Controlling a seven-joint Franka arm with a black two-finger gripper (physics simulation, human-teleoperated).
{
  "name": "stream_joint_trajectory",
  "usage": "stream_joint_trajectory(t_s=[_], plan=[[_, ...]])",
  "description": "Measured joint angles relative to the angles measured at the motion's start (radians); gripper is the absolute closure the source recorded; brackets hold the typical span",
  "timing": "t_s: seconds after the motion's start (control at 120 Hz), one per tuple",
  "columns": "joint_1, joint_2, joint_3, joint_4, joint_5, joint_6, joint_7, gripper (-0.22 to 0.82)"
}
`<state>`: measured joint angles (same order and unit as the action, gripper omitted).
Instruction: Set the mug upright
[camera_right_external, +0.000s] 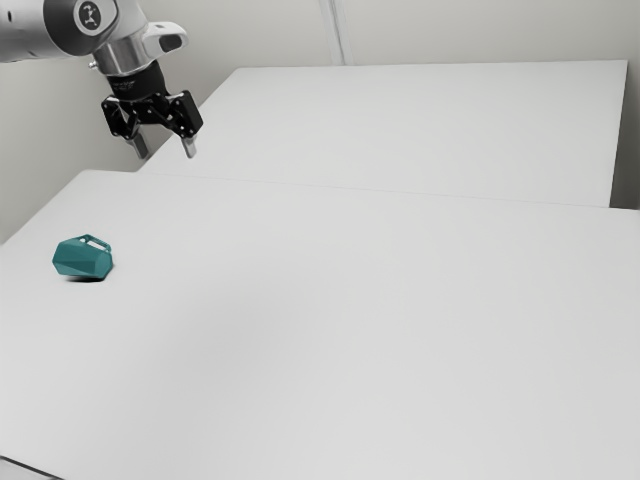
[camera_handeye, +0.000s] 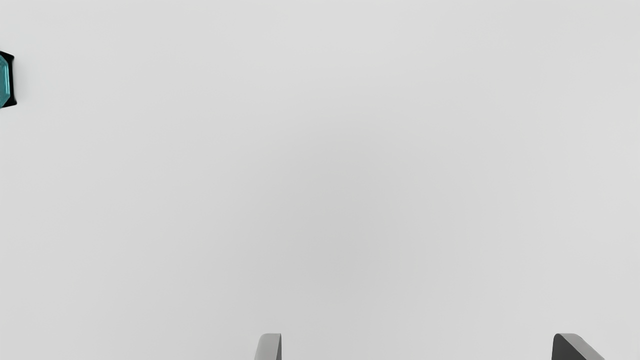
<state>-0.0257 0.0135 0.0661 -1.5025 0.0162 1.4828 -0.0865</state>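
The wrist view crops the mug (camera_handeye: 4, 82) and both fingers (camera_handeye: 268, 347), the exterior view the arm (camera_right_external: 30, 30).

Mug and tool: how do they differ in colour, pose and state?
The mug is teal, while the tool is mainly black with grey fingertips.
The mug lies on its side on the table; the tool hangs above the table, pointing down, open and empty.
Both are toward the exterior view's left.
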Motion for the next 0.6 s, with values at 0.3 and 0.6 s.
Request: stream_joint_trajectory(t_s=[0.3,0.6], plan=[[0.002,0.001,-0.014,-0.001,0.0,-0.004,-0.002,0.02],[0.042,-0.004,-0.032,-0.004,0.001,-0.009,0.016,0.02]])
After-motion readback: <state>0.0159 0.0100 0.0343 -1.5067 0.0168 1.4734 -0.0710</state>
